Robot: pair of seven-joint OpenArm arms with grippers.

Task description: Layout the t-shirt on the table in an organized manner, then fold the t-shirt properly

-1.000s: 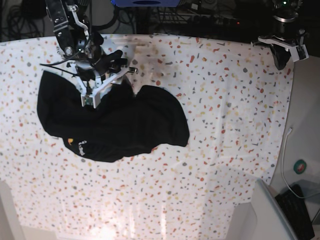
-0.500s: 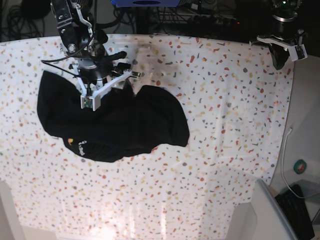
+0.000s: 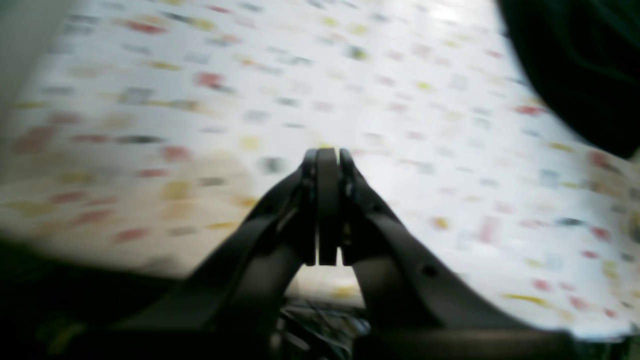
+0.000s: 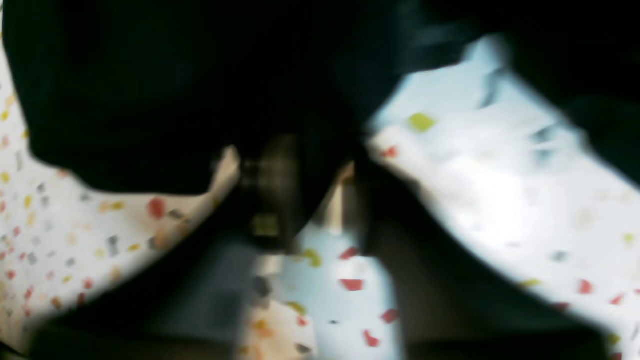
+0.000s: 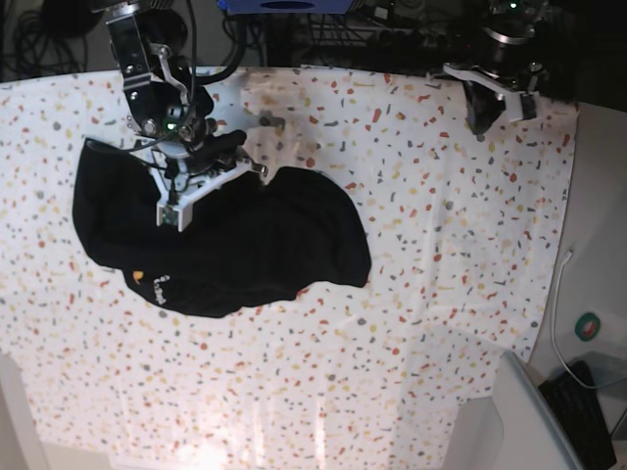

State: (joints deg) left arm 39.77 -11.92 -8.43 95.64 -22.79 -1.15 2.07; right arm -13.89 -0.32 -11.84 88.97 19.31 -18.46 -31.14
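The black t-shirt (image 5: 225,245) lies crumpled on the left half of the speckled table (image 5: 441,245), with a bit of orange print showing at its lower left edge. My right gripper (image 5: 208,174) is above the shirt's far edge. In the blurred right wrist view its fingers (image 4: 270,185) are closing on a fold of the t-shirt (image 4: 150,90). My left gripper (image 5: 482,116) hangs over the table's far right part, away from the shirt. In the left wrist view it (image 3: 327,155) is shut and empty, and the t-shirt (image 3: 575,65) shows at the top right.
A grey bin (image 5: 534,416) stands past the table's front right corner, with a white cable (image 5: 556,304) and dark gear on the floor beside it. Cables and equipment line the table's far edge (image 5: 323,29).
My left arm has swung from the far right corner leftward over the table. My right gripper has turned and come lower above the shirt's far edge. The shirt's outline has barely changed.
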